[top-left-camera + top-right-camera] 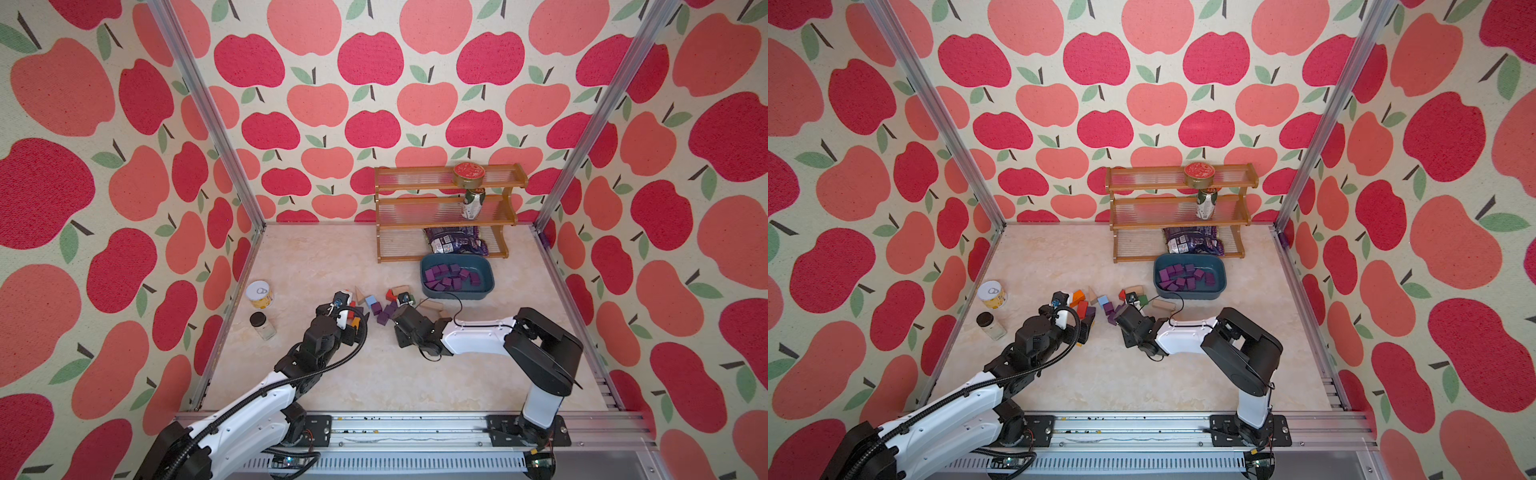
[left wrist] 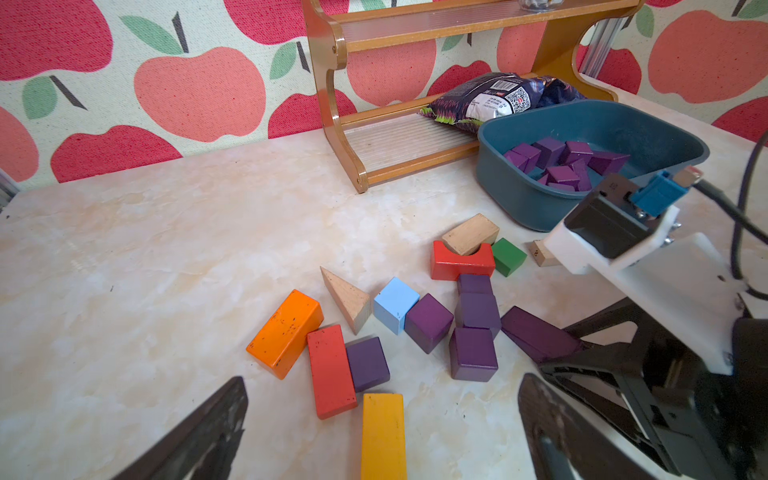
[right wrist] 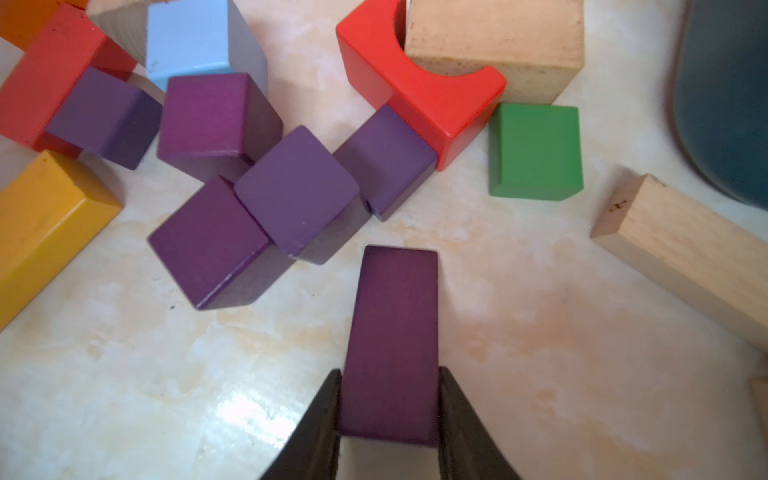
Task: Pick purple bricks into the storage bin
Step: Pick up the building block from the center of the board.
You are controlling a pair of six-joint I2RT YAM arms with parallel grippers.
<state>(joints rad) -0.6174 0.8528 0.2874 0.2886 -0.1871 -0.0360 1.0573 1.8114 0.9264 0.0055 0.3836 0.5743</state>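
your right gripper (image 3: 390,374) is clamped on one end of a long purple brick (image 3: 395,307). loose purple bricks (image 3: 291,187) cluster just beside its free end. your left gripper (image 2: 382,386) stands wide apart over a yellow block (image 2: 382,436). in a top view, the storage bin (image 1: 457,294) sits at two o'clock from that cluster, with more purple bricks (image 1: 451,276) inside.

- I'm looking into a staged robot test cell.
- Apple-print cloth walls (image 1: 62,166) hang on bare aluminium posts (image 1: 203,104).
- A slotted metal rail (image 1: 415,428) edges the marble-look tabletop (image 1: 332,257) — lab hardware.
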